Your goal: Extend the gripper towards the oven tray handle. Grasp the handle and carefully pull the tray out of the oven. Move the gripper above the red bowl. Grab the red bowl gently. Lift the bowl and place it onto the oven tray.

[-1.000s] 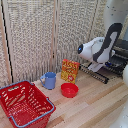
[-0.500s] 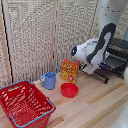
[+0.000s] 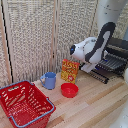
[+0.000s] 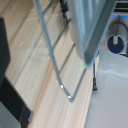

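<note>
The oven [image 3: 118, 49] stands at the exterior view's right, and the oven tray [image 3: 107, 65], a dark wire rack, sticks out of its front over the table. My gripper [image 3: 90, 65] hangs at the tray's outer end. The exterior view does not show its fingers, but they are open. The wrist view shows the tray's wire edge [image 4: 59, 67] close up over wooden planks, with nothing clamped that I can make out. The red bowl [image 3: 69, 90] sits on the table, left of the gripper and lower, apart from it.
An orange cereal box [image 3: 70, 70] stands just behind the bowl, with a blue mug [image 3: 49, 80] to its left. A large red mesh basket [image 3: 25, 103] fills the exterior view's lower left. A slatted screen [image 3: 40, 35] backs the table. A blurred grey slab [image 4: 90, 25] crosses the wrist view.
The arm has swung toward the exterior view's left, away from the oven front. The bowl, box, mug and basket have not moved.
</note>
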### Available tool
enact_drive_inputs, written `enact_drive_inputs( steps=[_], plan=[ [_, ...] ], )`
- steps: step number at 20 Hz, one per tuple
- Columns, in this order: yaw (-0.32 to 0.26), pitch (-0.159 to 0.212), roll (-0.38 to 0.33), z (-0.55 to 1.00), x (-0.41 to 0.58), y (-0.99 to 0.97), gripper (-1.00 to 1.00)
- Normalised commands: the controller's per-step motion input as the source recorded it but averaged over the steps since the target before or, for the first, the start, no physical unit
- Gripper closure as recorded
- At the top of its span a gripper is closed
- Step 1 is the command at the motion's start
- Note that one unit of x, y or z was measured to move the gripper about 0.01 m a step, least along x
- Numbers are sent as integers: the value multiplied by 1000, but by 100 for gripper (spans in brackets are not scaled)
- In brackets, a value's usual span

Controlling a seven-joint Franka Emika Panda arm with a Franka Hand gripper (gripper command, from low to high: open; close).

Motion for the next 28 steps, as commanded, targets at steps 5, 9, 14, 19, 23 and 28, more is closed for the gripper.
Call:
enact_drive_inputs(
  steps=[5, 9, 14, 19, 23, 28],
  plan=[
    [-58, 59, 71, 848, 213, 77, -100],
    [-67, 29, 85, 846, 254, 109, -100],
    [-101, 20, 140, 673, 149, 227, -100],
    [-134, 0, 219, 434, 2, 455, -100],
    [-166, 0, 273, 292, 0, 379, -100],
    [-180, 0, 284, 265, 0, 349, -100]
  ],
)
